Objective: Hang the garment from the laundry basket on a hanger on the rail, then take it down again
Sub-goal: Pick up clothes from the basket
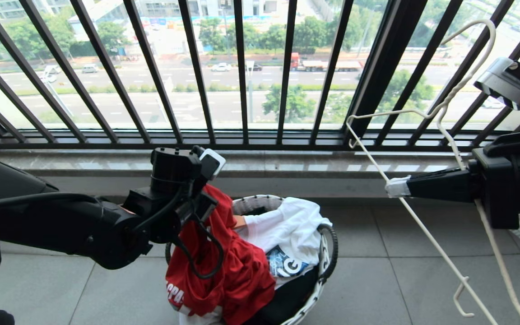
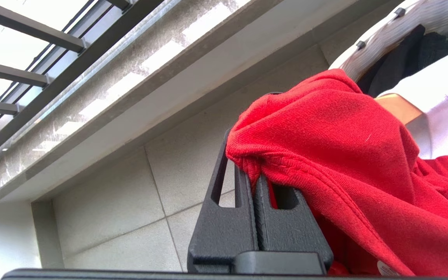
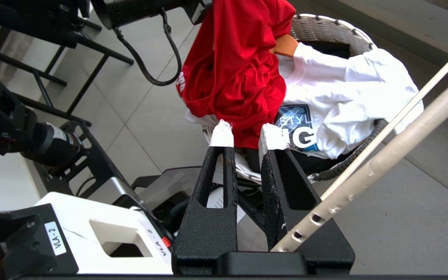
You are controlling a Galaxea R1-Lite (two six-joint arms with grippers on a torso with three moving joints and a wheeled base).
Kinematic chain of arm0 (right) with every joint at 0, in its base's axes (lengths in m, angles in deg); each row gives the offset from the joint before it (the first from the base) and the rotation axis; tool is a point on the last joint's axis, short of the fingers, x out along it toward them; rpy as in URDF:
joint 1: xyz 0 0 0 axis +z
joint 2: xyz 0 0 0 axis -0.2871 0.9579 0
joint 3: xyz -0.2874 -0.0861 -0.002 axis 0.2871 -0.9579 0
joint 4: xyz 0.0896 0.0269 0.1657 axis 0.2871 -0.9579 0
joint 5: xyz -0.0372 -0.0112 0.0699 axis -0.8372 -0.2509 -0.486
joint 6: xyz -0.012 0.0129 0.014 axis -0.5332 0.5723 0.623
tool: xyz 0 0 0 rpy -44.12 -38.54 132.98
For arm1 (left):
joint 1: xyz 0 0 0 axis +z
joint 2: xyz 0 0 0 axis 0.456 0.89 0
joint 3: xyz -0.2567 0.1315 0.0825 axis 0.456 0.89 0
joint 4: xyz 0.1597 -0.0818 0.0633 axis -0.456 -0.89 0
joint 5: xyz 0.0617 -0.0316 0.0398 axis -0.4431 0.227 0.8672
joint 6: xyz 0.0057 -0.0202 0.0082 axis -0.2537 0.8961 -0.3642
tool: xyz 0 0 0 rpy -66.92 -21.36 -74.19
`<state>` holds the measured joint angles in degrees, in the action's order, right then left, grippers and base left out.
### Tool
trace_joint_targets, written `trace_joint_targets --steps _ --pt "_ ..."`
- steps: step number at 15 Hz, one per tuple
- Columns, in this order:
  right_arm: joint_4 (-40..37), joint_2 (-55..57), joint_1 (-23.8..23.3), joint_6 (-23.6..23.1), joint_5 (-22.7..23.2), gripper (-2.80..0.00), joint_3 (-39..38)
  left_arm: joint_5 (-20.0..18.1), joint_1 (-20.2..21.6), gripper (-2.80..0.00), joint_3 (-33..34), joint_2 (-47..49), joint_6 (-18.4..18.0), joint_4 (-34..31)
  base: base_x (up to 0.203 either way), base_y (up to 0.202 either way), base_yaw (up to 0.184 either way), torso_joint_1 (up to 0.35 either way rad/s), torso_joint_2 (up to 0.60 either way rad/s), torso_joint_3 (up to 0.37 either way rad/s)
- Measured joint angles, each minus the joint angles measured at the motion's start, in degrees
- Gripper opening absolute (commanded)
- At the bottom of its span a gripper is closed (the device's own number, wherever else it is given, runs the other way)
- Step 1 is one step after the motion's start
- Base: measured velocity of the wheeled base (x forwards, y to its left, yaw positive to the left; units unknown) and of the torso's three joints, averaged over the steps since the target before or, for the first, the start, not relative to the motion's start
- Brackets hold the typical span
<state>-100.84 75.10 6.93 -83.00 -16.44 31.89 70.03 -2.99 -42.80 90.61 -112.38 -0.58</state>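
1. Grey floor tiles below a black barred window carry the small round white-rimmed laundry basket.
2. Left claw, pressed shut, pinches the bright red T-shirt above the basket's rim; lift straight up, slowly, to free it.
3. Right claw, beside the basket, grips the thin white wire hanger; hold it steady.

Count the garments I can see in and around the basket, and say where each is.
3: red T-shirt pinched by the left gripper at the basket edge; white shirt on top; black one beneath. More may be buried.
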Motion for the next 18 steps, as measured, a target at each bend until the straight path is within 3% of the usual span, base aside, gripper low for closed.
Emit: trace_joint_targets --steps 3,5,8,10,14,18 --pt "0.07 0.54 0.00 0.02 -0.83 -2.80 0.00 -1.48 -0.13 -2.80 -0.24 -3.21 6.67 -0.02 0.000 0.000 0.000 0.000 0.00 0.000" --pt "0.07 1.05 -0.02 0.08 -1.24 -2.80 0.06 -4.19 -0.58 -2.80 -0.78 -5.04 9.73 0.04 0.000 0.000 0.000 0.000 0.00 0.000" --pt "0.09 1.60 -0.07 0.05 -1.35 -2.80 0.22 -8.45 -2.48 -2.80 -2.49 -6.79 17.64 0.11 0.000 0.000 0.000 0.000 0.00 0.000" --pt "0.09 1.85 -0.07 0.07 -1.55 -2.80 0.22 -10.11 -3.17 -2.80 -2.93 -7.59 19.20 0.11 0.000 0.000 0.000 0.000 0.00 0.000" --pt "0.08 2.85 -0.09 0.07 -1.57 -2.80 0.22 -18.19 -3.50 -2.80 -3.01 -9.45 25.32 0.66 0.000 0.000 0.000 0.000 0.00 0.000" --pt "0.09 3.45 -0.09 0.05 -1.55 -2.80 0.22 -18.69 -3.55 -2.80 -2.82 -10.88 26.49 0.78 0.000 0.000 0.000 0.000 0.00 0.037"
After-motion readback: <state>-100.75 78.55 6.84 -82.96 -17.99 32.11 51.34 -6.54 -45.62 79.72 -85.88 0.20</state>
